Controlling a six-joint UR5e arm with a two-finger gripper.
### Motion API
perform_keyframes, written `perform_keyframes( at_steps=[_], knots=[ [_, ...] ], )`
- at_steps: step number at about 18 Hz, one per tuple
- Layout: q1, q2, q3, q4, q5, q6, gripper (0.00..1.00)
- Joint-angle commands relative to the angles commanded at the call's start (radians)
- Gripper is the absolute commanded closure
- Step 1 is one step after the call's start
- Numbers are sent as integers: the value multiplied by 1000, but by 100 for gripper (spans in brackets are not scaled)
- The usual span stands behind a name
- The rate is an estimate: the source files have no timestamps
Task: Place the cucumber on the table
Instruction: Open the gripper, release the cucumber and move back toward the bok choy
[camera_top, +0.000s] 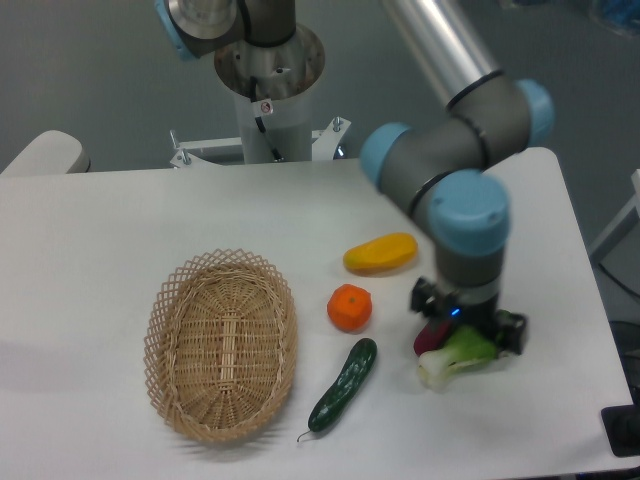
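The cucumber (344, 385) lay flat on the table (100, 230), left of the gripper (466, 334) and clear of it, beside the wicker basket (221, 345). The gripper was well above the bok choy (458, 356) and a dark red vegetable (432, 336); its fingers were hidden, so its grip could not be told. Farther left lay 1 orange (349, 307), beyond it 1 yellow fruit (380, 253).

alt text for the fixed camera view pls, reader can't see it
A dark green cucumber lies on a white table beside an empty wicker basket. An orange and a yellow fruit sit nearby, while the robot arm's pincer is well above a bok choy.
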Motion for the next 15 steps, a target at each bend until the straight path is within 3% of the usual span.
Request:
perform_keyframes(
  at_steps=[6, 15],
  knots=[
    [51, 2, -3, -6, -5, 149, 0],
    [65, 6, -8, -5, -54, 184, 0]
  ],
)
